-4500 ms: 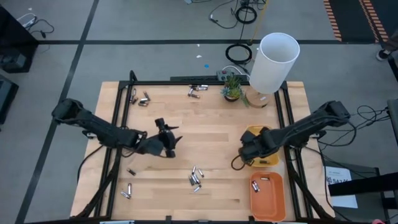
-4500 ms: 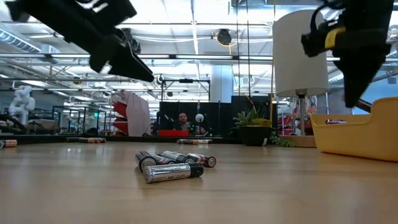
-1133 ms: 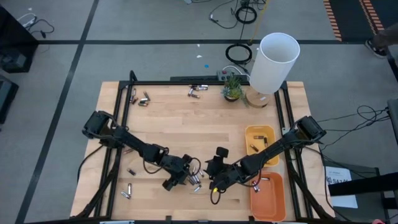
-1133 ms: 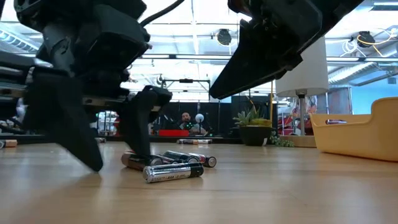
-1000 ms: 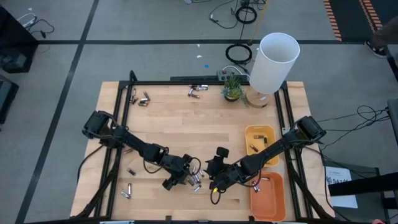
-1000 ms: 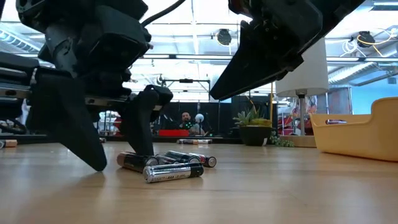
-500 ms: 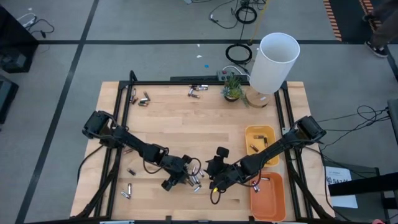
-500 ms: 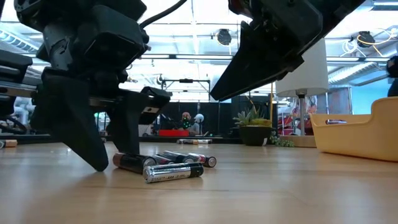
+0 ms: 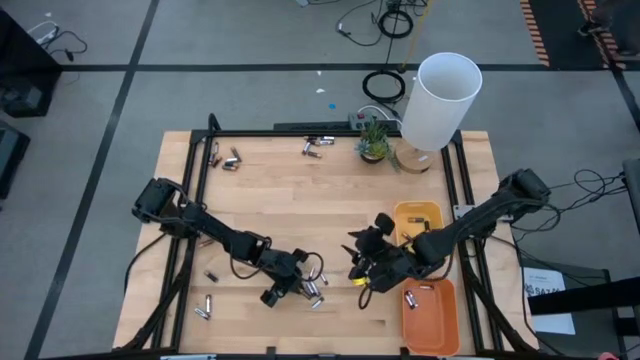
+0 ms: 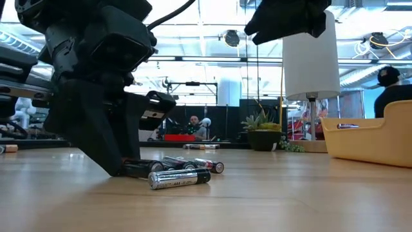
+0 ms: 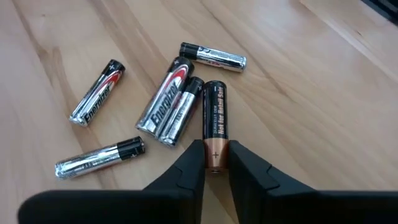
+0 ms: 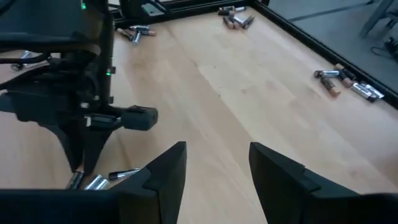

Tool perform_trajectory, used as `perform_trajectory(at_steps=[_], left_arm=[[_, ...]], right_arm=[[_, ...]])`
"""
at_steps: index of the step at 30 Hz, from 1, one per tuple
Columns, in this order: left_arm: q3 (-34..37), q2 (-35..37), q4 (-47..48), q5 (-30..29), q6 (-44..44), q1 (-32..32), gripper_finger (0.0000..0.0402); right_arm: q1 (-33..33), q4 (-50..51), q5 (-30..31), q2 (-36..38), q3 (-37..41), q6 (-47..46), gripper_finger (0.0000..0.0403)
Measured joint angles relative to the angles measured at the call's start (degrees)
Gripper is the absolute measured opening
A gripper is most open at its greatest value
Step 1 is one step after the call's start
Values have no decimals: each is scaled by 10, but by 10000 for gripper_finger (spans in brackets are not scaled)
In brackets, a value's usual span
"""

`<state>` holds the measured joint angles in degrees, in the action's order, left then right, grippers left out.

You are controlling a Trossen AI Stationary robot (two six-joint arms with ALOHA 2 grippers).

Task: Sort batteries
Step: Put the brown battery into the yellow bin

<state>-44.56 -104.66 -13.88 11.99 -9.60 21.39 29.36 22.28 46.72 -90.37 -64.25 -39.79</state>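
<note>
Batteries lie in a small loose cluster on the wooden surface, low and a little left of centre in the high view. One of them, a copper-and-black battery, sits between the two dark fingers of the left hand; the fingers have drawn in close on either side of its copper end and seem to be pinching it, with the cell lying flat on the wood. Just beside it are two silver batteries side by side, touching each other, with three more scattered near them. In the low view the same cluster lies at the foot of the left hand, whose fingertips reach down to the wood.

More batteries lie well apart from this group: a few near the lower left edge of the surface, and small groups along the top edge.

The right hand hangs right of centre in the high view, raised off the wood, its fingers set moderately apart and holding nothing. Just to its right sit a yellow tray and, below that, an orange tray. A white lamp and a small potted plant stand near the top right of the surface.
</note>
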Motion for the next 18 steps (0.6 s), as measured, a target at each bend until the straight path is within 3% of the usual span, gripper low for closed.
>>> perform_trajectory(at_steps=[9, 18], left_arm=[[1, 75, 26, 0, 0, 1, 56], [1, 207, 79, -17, -43, -28, 55]], right_arm=[[14, -54, -50, -52, 0, 13, 166], [44, -208, -46, -108, 0, 152, 166]])
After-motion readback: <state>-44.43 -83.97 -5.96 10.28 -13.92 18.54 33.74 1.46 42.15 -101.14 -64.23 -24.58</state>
